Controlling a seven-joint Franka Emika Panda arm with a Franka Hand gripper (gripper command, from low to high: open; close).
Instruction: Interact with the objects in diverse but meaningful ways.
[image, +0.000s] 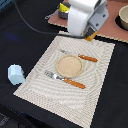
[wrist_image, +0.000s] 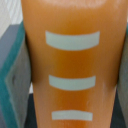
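Note:
The golden-brown bread loaf (wrist_image: 72, 60), marked with pale score lines, fills the wrist view and sits clamped between my grey pads (wrist_image: 15, 87). In the exterior view my gripper (image: 88, 32) hangs over the far edge of the placemat (image: 45, 75), and only an orange tip of the loaf (image: 92, 36) pokes out below it. A pale blue rounded-top block (image: 16, 74) stands off the mat at the exterior view's left. The yellow cheese wedge (image: 64, 8) lies at the back, partly hidden by the arm. The fish-shaped piece is out of view.
On the striped placemat rest a round wooden plate (image: 69, 65), a knife (image: 80, 56) and a fork (image: 65, 80), both with orange handles. A brown board (image: 117, 31) at the back carries a pale bowl (image: 123, 17). A black cable crosses the far left.

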